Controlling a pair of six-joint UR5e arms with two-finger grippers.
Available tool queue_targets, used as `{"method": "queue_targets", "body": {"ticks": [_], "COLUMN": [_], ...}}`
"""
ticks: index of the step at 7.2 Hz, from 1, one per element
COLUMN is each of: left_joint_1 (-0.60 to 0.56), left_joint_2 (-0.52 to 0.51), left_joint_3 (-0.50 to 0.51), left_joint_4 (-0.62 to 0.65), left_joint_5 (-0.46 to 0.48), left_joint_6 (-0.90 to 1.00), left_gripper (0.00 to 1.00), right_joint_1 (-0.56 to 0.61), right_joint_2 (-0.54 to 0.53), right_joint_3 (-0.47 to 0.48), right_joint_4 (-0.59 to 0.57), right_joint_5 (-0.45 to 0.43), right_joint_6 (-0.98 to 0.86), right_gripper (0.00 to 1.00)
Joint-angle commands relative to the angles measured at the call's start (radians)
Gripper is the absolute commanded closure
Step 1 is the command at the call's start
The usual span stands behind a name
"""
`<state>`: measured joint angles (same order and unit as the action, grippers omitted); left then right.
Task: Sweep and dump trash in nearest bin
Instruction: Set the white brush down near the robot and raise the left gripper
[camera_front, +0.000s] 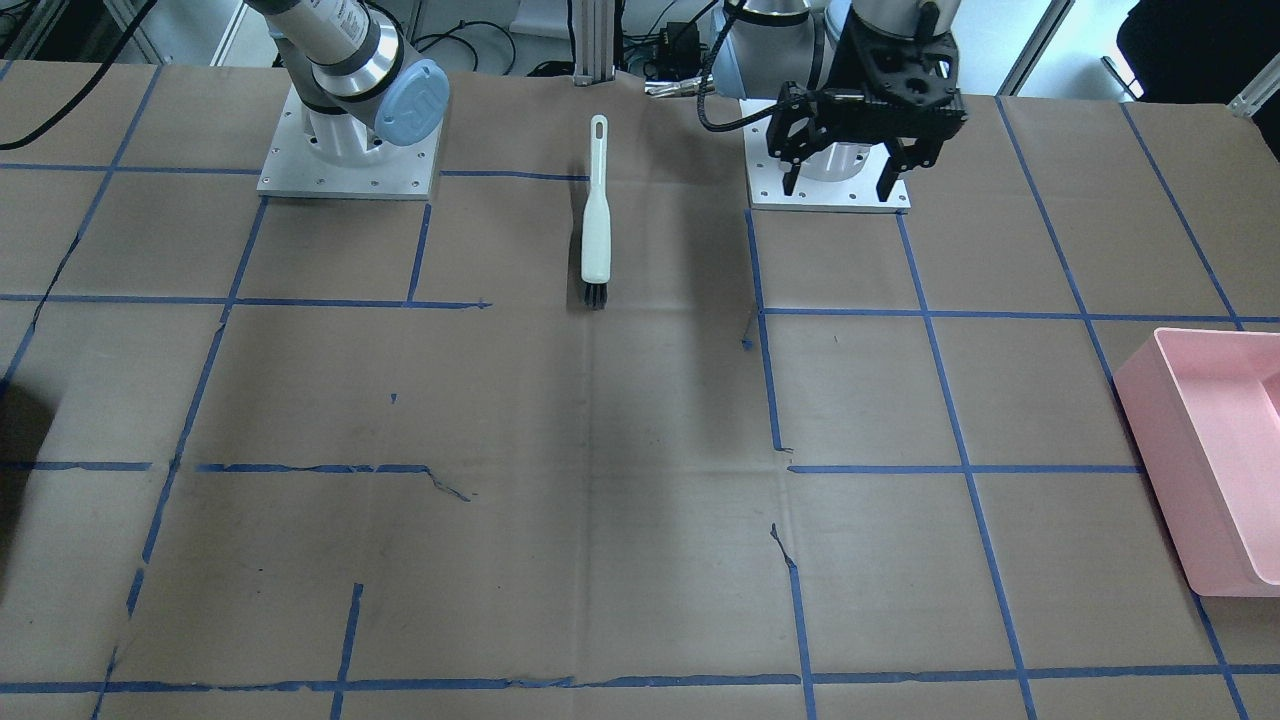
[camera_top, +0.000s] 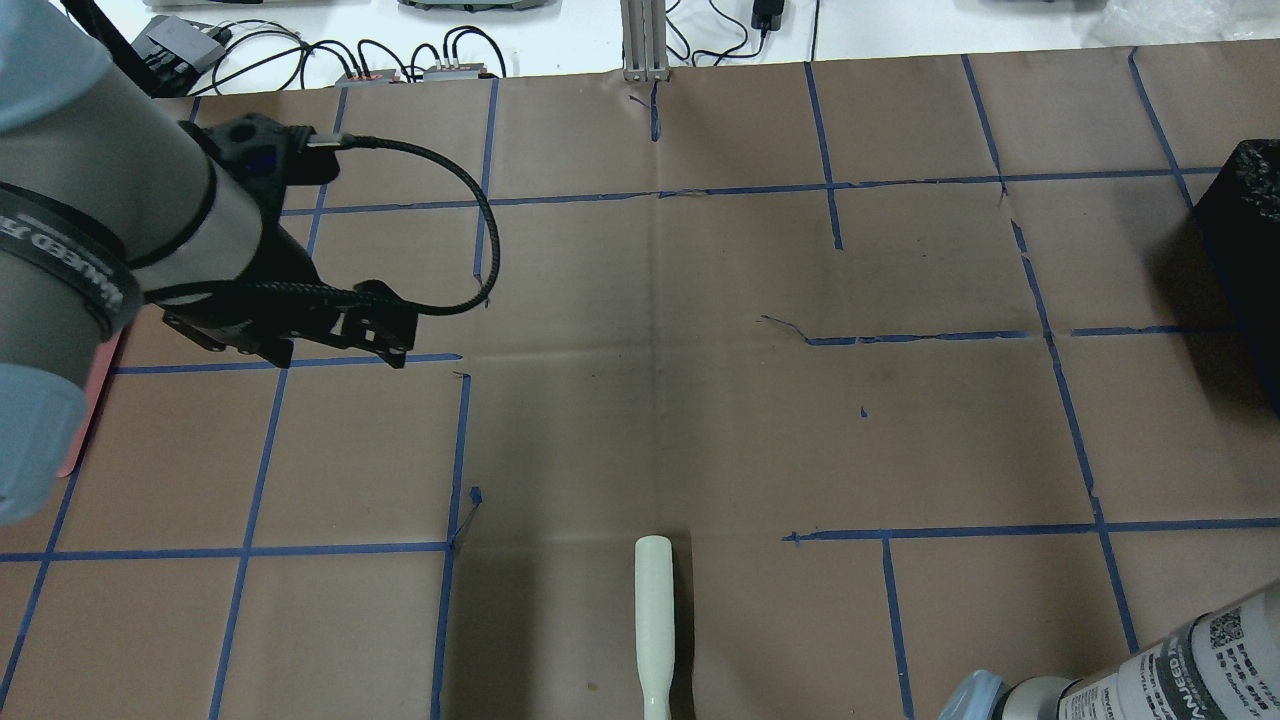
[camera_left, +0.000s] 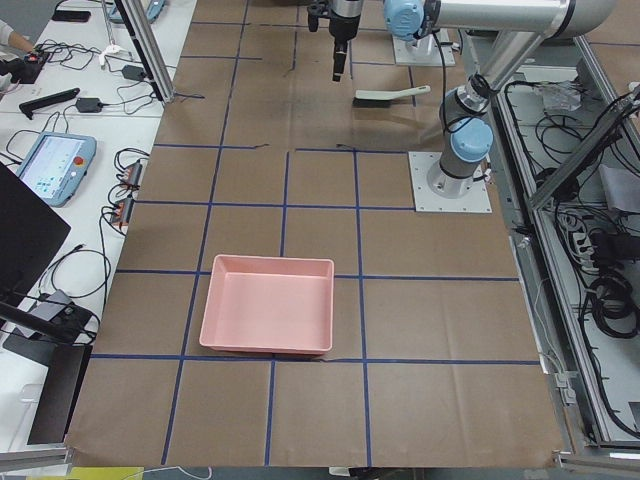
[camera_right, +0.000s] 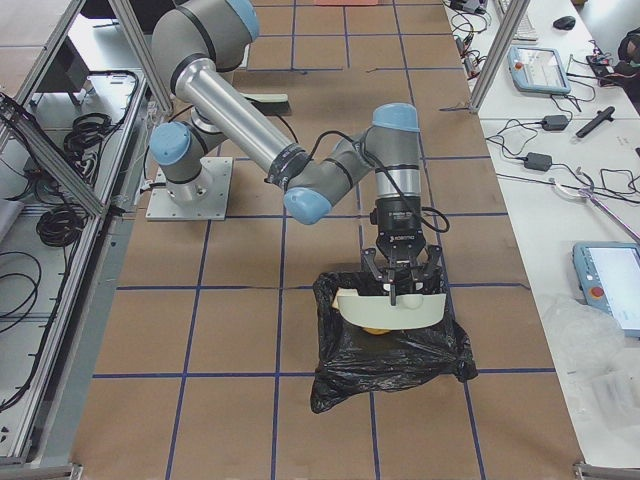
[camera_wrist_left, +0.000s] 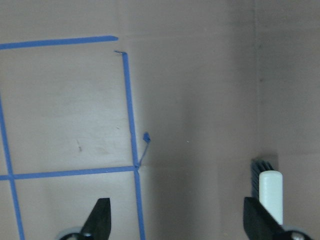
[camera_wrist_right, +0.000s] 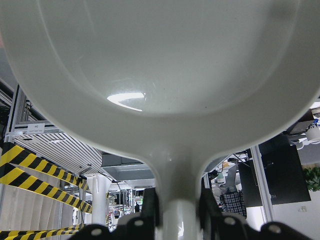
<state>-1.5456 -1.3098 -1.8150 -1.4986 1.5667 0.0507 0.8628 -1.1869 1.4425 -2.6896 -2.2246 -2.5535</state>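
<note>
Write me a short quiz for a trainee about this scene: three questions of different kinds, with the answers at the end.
1. True or false: the brush lies on the table and no gripper holds it.
2. What does the right gripper hold? A) a dustpan B) the brush C) nothing
3. In a few words: which container is the dustpan over?
Key: 1 true; 2 A; 3 the black bag.

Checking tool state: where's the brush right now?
Front-facing view, top centre: the brush lies on the table between the left arm's base and the right arm's base, ungripped.
</note>
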Motion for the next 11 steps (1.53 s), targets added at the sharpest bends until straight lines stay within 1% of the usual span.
{"method": "queue_targets", "body": {"ticks": [1, 2, 3, 4, 5, 6, 7, 8, 9, 11], "left_joint_1": [0.111, 0.114, 0.116, 0.114, 0.113, 0.113, 0.113, 0.111, 0.113, 0.114], "left_joint_2": [-0.006, -0.012, -0.026, -0.040, -0.055, -0.074, -0.080, -0.077, -0.080, -0.075], "left_joint_3": [0.046, 0.065, 0.077, 0.094, 0.109, 0.124, 0.131, 0.132, 0.134, 0.131], "left_joint_4": [-0.073, -0.112, -0.112, -0.112, -0.112, -0.108, -0.100, -0.097, -0.091, -0.083], "left_joint_5": [0.003, 0.019, 0.032, 0.030, 0.032, 0.038, 0.023, 0.024, 0.029, 0.026], "left_joint_6": [0.026, 0.027, 0.027, 0.027, 0.026, 0.027, 0.023, 0.021, 0.021, 0.015], "left_gripper": [0.02, 0.02, 0.02, 0.01, 0.01, 0.01, 0.01, 0.01, 0.01, 0.01], "right_joint_1": [0.027, 0.048, 0.089, 0.111, 0.116, 0.116, 0.116, 0.122, 0.133, 0.208], "right_joint_2": [-0.098, -0.132, -0.149, -0.167, -0.184, -0.222, -0.262, -0.298, -0.318, -0.344], "right_joint_3": [0.090, 0.107, 0.113, 0.116, 0.127, 0.136, 0.147, 0.159, 0.177, 0.182], "right_joint_4": [0.002, 0.002, 0.002, 0.019, 0.099, 0.188, 0.271, 0.368, 0.463, 0.642], "right_joint_5": [0.026, 0.026, 0.031, 0.064, 0.098, 0.153, 0.227, 0.276, 0.314, 0.368], "right_joint_6": [0.010, 0.022, 0.039, 0.086, 0.163, 0.246, 0.360, 0.483, 0.603, 0.892], "right_gripper": [0.98, 0.99, 1.00, 1.00, 1.00, 1.00, 1.00, 1.00, 1.00, 1.00]}}
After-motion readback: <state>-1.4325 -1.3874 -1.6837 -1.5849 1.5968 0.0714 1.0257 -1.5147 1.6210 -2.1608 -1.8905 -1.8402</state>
